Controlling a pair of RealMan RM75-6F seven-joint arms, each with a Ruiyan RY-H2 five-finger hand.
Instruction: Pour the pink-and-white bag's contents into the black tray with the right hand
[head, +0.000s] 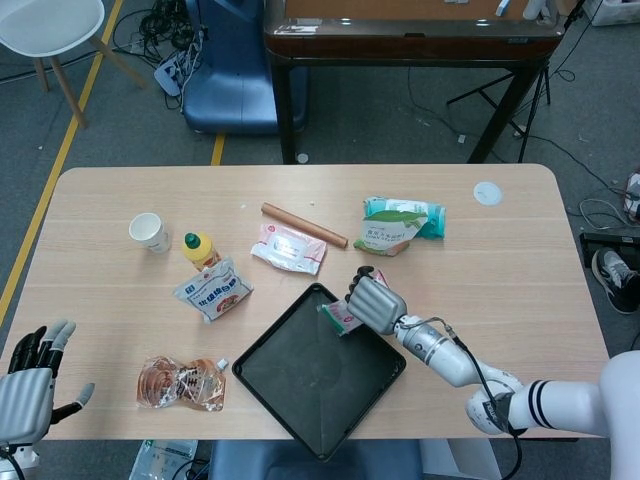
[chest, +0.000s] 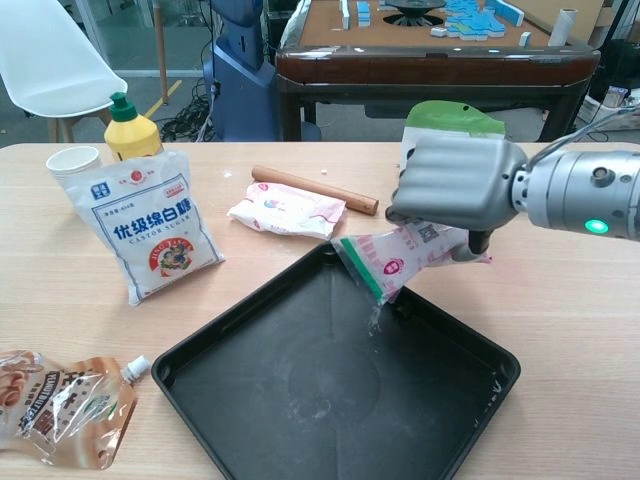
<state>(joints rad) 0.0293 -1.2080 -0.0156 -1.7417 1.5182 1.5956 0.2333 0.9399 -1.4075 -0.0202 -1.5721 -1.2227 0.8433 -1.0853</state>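
My right hand (chest: 455, 185) (head: 377, 301) grips the pink-and-white bag (chest: 400, 257) (head: 341, 317) over the far right edge of the black tray (chest: 300, 430) (head: 290, 390). The bag tilts down to the left, its green-edged mouth pointing into the tray. A thin trickle of pale grains falls from the mouth onto the tray floor in the chest view. My left hand (head: 30, 385) hangs open over the table's near left corner, fingers apart, holding nothing.
A white sugar bag (chest: 145, 230), yellow bottle (chest: 130, 125) and paper cup (chest: 75, 160) stand left of the tray. A snack pouch (chest: 60, 405) lies near left. A wipes pack (chest: 285, 208), wooden rolling pin (chest: 313, 188) and green-and-white bag (head: 400, 224) lie behind the tray.
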